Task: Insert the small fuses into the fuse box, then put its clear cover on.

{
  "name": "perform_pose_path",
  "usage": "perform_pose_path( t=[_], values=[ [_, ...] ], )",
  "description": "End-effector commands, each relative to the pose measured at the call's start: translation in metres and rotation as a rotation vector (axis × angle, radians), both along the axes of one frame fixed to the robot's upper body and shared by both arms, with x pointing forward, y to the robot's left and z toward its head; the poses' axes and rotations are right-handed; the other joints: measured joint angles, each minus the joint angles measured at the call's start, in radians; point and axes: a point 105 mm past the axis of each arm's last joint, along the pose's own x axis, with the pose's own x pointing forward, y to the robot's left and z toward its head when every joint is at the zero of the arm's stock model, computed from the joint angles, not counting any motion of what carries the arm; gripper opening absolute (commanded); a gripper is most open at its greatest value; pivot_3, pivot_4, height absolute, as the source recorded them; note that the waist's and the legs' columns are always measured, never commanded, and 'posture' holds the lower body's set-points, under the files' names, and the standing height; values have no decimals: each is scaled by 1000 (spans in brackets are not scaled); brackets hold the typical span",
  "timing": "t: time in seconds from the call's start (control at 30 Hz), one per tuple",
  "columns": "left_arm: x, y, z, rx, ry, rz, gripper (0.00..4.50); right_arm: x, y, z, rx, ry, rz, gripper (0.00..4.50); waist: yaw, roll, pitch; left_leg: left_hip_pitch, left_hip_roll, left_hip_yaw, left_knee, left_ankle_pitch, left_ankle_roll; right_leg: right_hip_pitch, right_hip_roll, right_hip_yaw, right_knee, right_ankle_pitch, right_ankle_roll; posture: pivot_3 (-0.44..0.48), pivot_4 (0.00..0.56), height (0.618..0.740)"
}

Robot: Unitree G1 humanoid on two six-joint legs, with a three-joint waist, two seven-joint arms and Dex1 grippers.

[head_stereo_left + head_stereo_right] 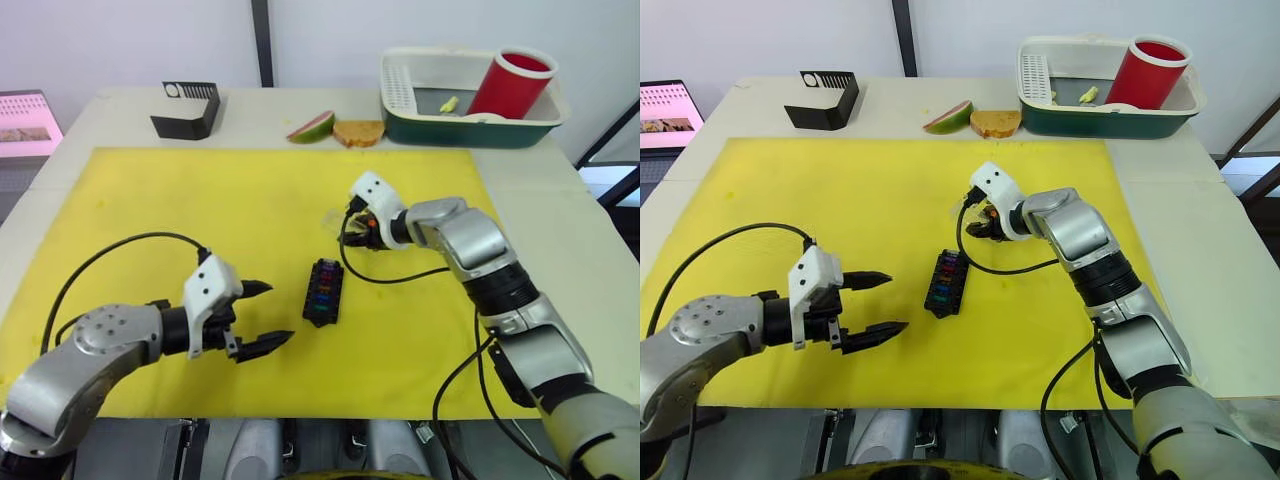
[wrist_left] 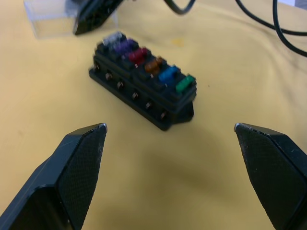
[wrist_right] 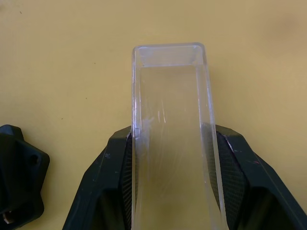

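Fitting the Lid Over a Full Fuse Box

Holding the clear cover (image 3: pixel 170 139) clenched between its two black fingers, the right gripper (image 1: pixel 352 222) sits low over the yellow mat (image 1: pixel 200 200), with the lid's free end sticking out past the fingertips. The fuse box (image 1: pixel 322 291) lies near that gripper, off toward the robot, and its slots already carry the small fuses (image 2: pixel 144 60) in a coloured row, so by my reading only the lid is left to do.

To seat it well, the lid's long side should line up with the box's long side before it goes down, then drop flat, not corner first. The grip is on the lid's side walls, so pressing down may need the fingers to clear the box's edges.

The left gripper (image 1: pixel 262 316) hangs spread wide and empty beside the box, aimed at it, well placed to steady it. Around the box the mat is bare; the right arm's cable (image 1: pixel 385 278) loops close by and could snag.
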Motion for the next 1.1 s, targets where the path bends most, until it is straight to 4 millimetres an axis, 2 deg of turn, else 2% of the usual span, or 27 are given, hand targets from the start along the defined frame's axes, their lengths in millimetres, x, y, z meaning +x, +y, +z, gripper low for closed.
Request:
perform_pose_path(
  t=[0.03,0.27,0.53,0.8,1.1],
  values=[
    [-7,-10,0,-12,1,11,4500,-3,0,31,21,-86,37,1697,0,0,0,0,0,0,0,0,0,0,0,0,0,0,0,0,150,740],
    [-13,-26,-19,-1,24,137,4500,-14,-5,49,32,-120,57,1697,0,0,0,0,0,0,0,0,0,0,0,0,0,0,0,0,150,740],
    [-15,-44,-31,-23,32,204,4500,-20,-7,62,43,-139,53,1697,2,0,0,0,0,0,0,0,0,0,-1,0,0,0,0,0,150,740],
    [-1,-59,-42,-25,7,325,4500,-33,-6,73,54,-142,86,1697,2,0,0,0,0,0,0,0,1,0,-1,1,0,0,0,0,150,740],
    [11,-71,-46,-57,-1,449,4500,-43,-12,72,41,-138,88,1697,3,0,0,0,0,-1,0,-1,2,1,-1,1,0,0,0,0,150,740]
  ],
)
